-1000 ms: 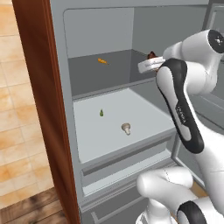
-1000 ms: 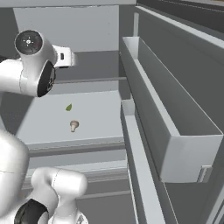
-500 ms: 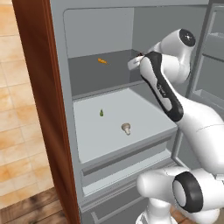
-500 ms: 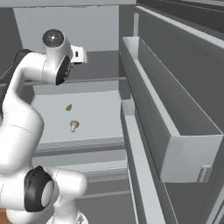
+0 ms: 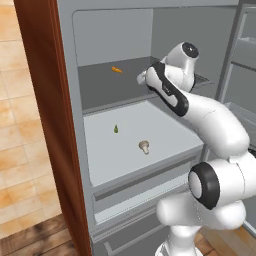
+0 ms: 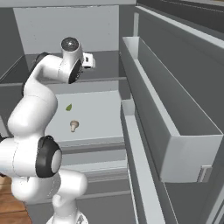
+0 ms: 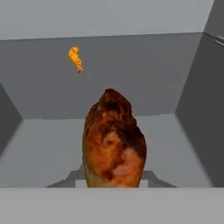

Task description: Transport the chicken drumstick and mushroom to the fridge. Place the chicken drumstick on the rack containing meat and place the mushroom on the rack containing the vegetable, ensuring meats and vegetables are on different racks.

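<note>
the fingers pinch the chicken drumstick, which juts forward from them over the upper fridge rack.

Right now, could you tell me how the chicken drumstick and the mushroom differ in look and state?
The chicken drumstick is browned and large; the mushroom is pale and small. The drumstick is clamped in the gripper over the upper rack; the mushroom lies free on the lower rack. Both are inside the fridge.

The chicken drumstick hides the end effector's fingertips, and its lower end is cut off.
</note>
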